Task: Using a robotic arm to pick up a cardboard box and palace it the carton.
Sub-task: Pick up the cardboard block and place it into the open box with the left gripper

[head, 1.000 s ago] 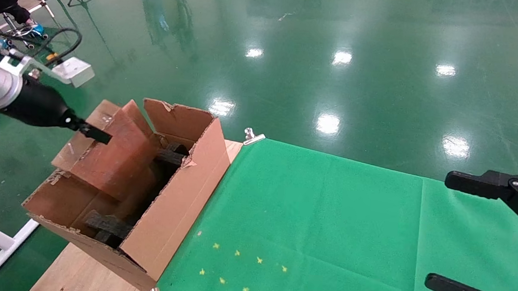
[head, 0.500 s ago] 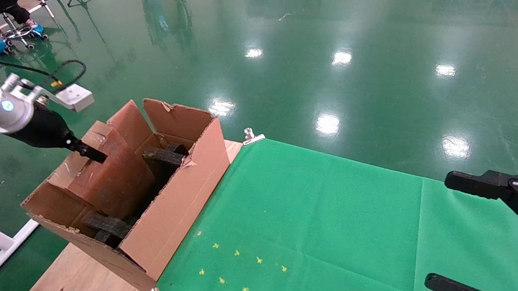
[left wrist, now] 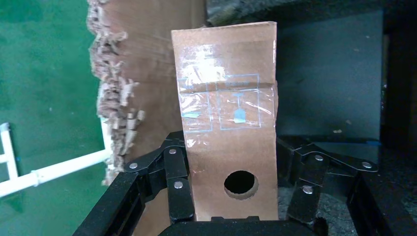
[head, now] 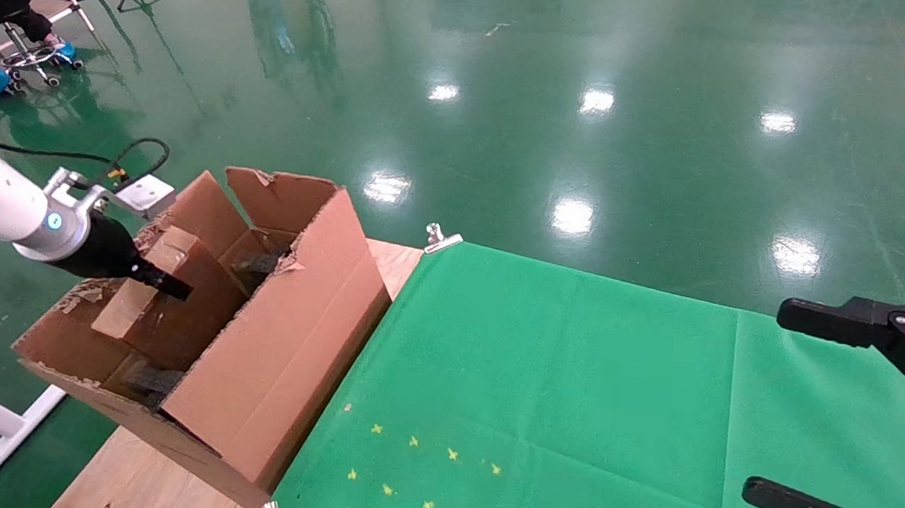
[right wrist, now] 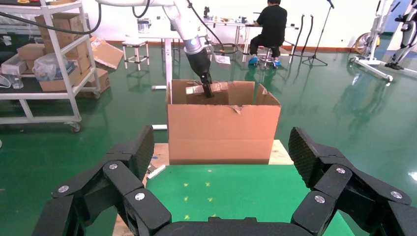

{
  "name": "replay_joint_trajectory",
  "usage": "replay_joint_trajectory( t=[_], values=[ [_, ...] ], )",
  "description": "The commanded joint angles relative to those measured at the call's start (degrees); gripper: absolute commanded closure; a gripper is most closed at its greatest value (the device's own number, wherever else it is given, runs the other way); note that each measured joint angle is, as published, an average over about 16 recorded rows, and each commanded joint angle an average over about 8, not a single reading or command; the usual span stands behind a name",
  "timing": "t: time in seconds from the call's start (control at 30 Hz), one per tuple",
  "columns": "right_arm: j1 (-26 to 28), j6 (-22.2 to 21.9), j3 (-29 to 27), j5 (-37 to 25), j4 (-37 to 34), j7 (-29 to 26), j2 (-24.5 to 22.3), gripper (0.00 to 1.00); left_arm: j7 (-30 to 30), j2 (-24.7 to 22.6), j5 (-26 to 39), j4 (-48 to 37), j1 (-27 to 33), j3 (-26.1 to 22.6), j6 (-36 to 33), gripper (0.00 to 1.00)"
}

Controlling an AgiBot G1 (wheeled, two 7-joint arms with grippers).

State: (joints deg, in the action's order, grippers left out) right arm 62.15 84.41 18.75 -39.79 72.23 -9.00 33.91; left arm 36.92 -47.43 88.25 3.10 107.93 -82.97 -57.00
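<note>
- Box (head: 153,298) sits lower inside the carton (head: 273,353) than a second ago: then it hung tilted above the near-left part of the opening, half a second ago it had dipped between the walls, and now only its top end and one side show above the left rim.
- Left hand (head: 171,287) grips the box: the left wrist view shows the black linkage fingers (left wrist: 174,184) pressed against both sides of the taped box (left wrist: 228,147), its round hole facing the camera, with dark foam and the ragged rim just beside it.
- Arm (head: 0,207) has swung nearer and lower across the three head views; its blue ring now lies level with the carton's left rim.
- Carton has shifted too. Its far flaps and right wall lie further left and nearer than before, so the descent seems to have nudged it along the worktop (head: 133,470).
- My judgement: the placing step is nearly done, and what remains is to let go and pull out. The box looks tilted against the foam (head: 148,381), so it may settle askew on release.
- Right hand (head: 851,412) hangs over the green cloth at the right, fingers spread wide, in the same place in all three head views.
</note>
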Motion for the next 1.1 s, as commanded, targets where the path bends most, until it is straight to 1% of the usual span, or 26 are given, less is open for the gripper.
replay_joint_trajectory(
  t=[0.03, 0.43, 0.47, 0.7, 0.73, 1.1],
  values=[
    [0.0, 0.0, 0.0, 0.0, 0.0, 0.0, 0.0, 0.0, -0.3, -0.1, -0.4, -0.3, -0.8, 0.2, 0.7, 1.0],
    [0.0, 0.0, 0.0, 0.0, 0.0, 0.0, 0.0, 0.0, -1.2, 0.1, -3.4, -1.4, -3.0, 2.2, -3.5, 1.0],
    [0.0, 0.0, 0.0, 0.0, 0.0, 0.0, 0.0, 0.0, -1.1, 0.1, -3.7, -1.6, -3.2, 2.4, -3.7, 0.95],
    [0.0, 0.0, 0.0, 0.0, 0.0, 0.0, 0.0, 0.0, -0.8, 0.3, -5.3, -2.4, -4.0, 3.5, -3.5, 0.08],
    [0.0, 0.0, 0.0, 0.0, 0.0, 0.0, 0.0, 0.0, -0.8, 0.4, -5.4, -2.4, -4.1, 3.6, -3.5, 0.0],
    [0.0, 0.0, 0.0, 0.0, 0.0, 0.0, 0.0, 0.0, -0.7, 0.2, -4.8, -2.3, -3.6, 3.1, -3.4, 0.0]
  ],
)
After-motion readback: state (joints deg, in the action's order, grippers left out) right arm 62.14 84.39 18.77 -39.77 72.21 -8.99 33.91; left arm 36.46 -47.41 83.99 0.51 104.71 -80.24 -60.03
